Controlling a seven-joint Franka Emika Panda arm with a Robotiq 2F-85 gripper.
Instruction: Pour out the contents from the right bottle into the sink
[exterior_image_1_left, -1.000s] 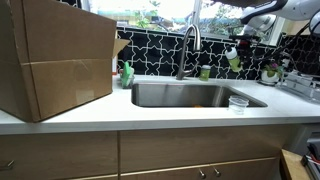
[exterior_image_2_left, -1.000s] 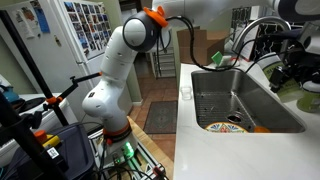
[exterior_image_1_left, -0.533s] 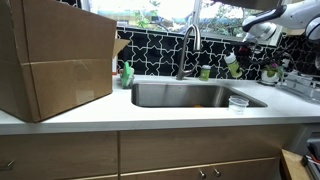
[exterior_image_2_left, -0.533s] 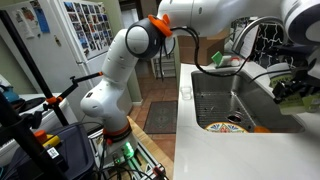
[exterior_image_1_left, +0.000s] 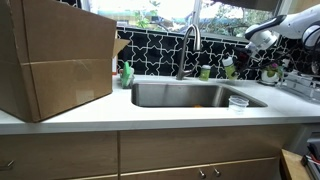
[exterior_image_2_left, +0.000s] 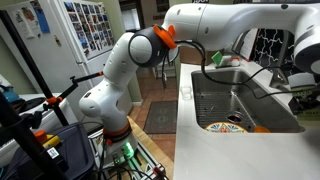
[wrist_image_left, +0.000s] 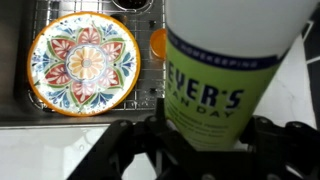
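a: where is the bottle?
b: clamped between the claw's closed fingers, aloft near the sink rim. lower it upright onto the counter behind the sink, then let go.

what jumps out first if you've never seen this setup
The green-labelled bottle fills the wrist view, clamped in the gripper. Beside it in that view, a brightly patterned plate lies in the sink. In an exterior view a big cardboard box stands on the counter beside the sink.
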